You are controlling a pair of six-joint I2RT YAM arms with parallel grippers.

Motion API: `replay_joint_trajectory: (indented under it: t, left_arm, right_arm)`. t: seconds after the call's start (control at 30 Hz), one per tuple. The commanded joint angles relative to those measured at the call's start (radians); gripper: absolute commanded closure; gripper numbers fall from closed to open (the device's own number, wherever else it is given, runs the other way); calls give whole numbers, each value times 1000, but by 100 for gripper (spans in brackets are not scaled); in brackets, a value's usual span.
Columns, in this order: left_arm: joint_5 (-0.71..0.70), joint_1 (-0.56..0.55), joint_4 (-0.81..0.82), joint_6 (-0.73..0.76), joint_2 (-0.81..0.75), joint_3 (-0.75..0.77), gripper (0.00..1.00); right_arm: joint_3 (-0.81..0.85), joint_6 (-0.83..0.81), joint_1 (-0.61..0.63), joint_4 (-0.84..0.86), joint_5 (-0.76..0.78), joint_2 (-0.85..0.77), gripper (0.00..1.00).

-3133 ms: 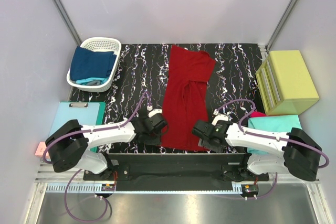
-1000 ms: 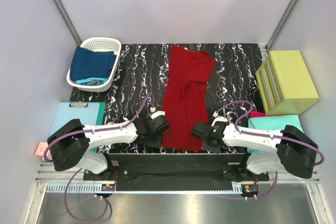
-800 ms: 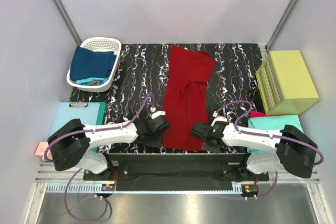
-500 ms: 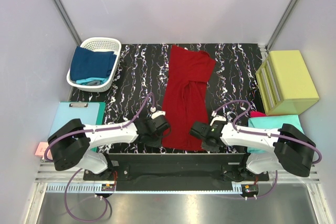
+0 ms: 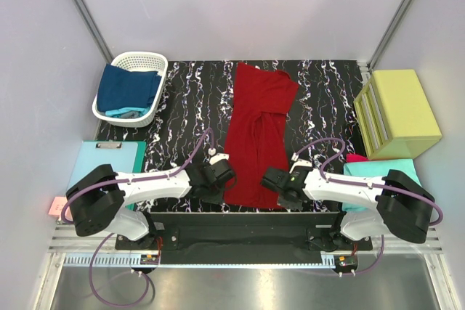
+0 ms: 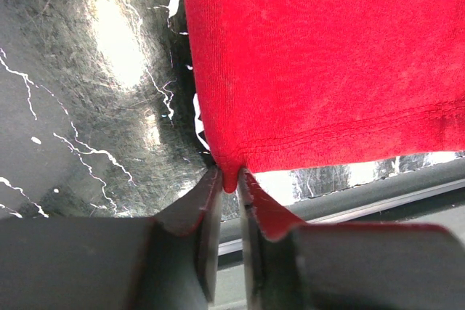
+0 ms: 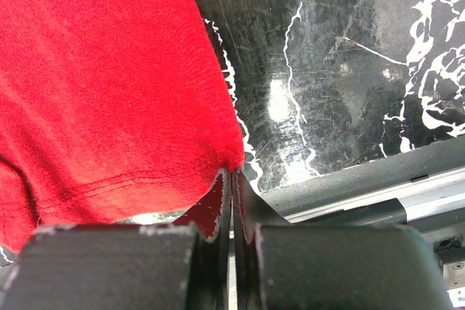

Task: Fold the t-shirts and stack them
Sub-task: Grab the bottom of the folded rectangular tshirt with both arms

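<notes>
- Dark red t-shirt lies lengthwise down the middle of the black marbled worktop, partly folded over itself, with its hem at the near edge.
- Left gripper sits at the near left hem corner. Its fingers are nearly together with the cloth tip between them, and a slim gap shows lower down. Cannot tell whether the cloth is truly clamped.
- Right gripper sits at the near right hem corner, fingers pressed together on the cloth tip.
- Navy t-shirt is in the white basket at the far left.
- Teal t-shirt lies at the right, with the magenta t-shirt peeking out beside it, just in front of the yellow-green box.
</notes>
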Motion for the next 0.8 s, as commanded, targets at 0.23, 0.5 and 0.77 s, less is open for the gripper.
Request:
replay_joint_trajectory:
  t: [0.23,0.5,0.77]
  left_arm:
    - [-55,-15,-26,24,-41,41,100]
    - [-84,-28,-41,32,-78,55,100]
    - [-124,-28,-92,58,-89,149,100]
  right_arm:
    - [40,-3,10,-35,19,-10,100]
    - [84,3,49,-83,73,-36,100]
    - [159,4,54,-149,123,-65,100]
